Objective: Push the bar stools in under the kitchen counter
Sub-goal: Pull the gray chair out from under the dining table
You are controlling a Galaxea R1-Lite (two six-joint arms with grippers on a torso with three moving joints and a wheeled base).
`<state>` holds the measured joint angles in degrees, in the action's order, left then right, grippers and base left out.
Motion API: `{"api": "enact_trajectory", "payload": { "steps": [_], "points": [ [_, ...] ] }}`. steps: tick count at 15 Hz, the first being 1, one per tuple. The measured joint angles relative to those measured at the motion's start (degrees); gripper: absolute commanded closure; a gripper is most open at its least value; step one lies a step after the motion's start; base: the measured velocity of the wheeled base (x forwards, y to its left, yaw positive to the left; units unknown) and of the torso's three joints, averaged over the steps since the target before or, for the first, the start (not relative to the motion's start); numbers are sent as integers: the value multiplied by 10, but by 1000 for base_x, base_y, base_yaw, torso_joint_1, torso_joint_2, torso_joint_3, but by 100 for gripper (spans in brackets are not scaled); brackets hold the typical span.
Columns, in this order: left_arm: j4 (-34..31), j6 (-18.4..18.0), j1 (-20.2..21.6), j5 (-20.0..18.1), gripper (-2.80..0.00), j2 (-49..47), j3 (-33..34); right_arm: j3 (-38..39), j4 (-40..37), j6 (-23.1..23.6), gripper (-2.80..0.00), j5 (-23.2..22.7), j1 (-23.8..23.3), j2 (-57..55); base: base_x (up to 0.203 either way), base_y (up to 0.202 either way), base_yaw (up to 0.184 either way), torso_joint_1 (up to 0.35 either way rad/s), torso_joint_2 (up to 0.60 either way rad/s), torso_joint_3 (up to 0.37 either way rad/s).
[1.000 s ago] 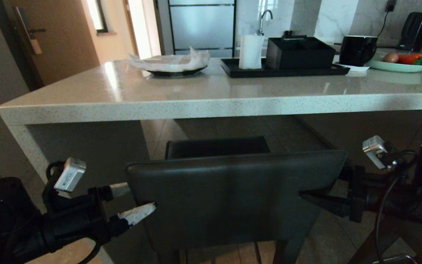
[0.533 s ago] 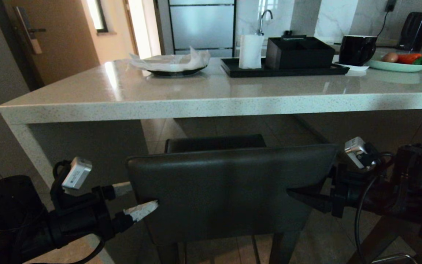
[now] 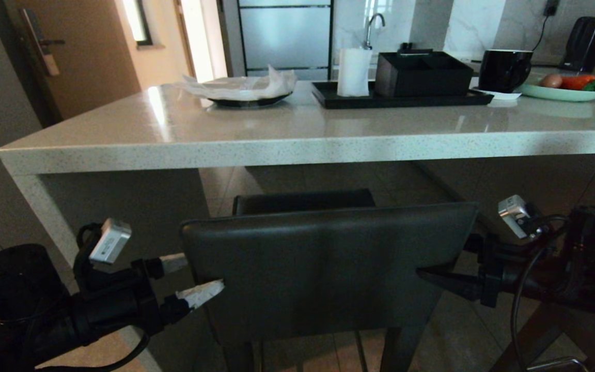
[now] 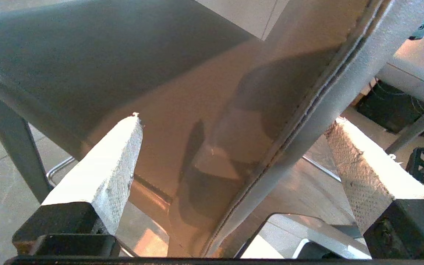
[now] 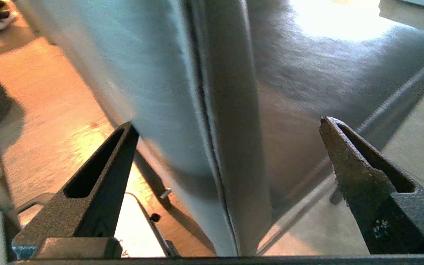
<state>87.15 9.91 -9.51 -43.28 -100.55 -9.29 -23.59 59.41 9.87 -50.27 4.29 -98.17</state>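
One bar stool stands in front of the kitchen counter [image 3: 297, 147], its dark leather backrest [image 3: 323, 268] facing me and its seat [image 3: 302, 200] partly under the slab's edge. My left gripper [image 3: 199, 275] is open, and its white fingers straddle the backrest's left edge [image 4: 300, 110]. One finger is in front of the leather and the other is behind it. My right gripper [image 3: 427, 273] is open too, its black fingers either side of the backrest's right edge [image 5: 230, 92]. The left gripper [image 4: 236, 120] and the right gripper [image 5: 226, 123] both stand wide, not clamped.
The counter's side panel [image 3: 122, 206] stands close beside my left arm. On the slab are a black tray [image 3: 401, 98] with a box and a white roll, a dish with paper [image 3: 243, 90], a black mug [image 3: 504, 70] and a plate of vegetables [image 3: 566, 88]. A door [image 3: 70, 57] is far left.
The right gripper has shifted a little leftward, and the backrest's right end has moved slightly away toward the counter. The left gripper has crept a little forward along the left edge.
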Motion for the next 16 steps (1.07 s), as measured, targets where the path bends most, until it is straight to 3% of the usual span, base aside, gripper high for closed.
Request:
{"api": "enact_trajectory", "payload": {
  "steps": [3,11,16],
  "points": [
    [0,-2,-4,0,-280,1,0,4,0,0,-280,-46,13,7,0,0,0,0,0,0],
    [0,-5,-26,1,-280,4,0,14,0,-2,-280,-53,37,20,0,0,0,0,0,0],
    [0,-17,-48,8,-280,6,0,16,-1,-3,-280,-51,37,23,-154,0,-1,3,3,4]
  ]
}}
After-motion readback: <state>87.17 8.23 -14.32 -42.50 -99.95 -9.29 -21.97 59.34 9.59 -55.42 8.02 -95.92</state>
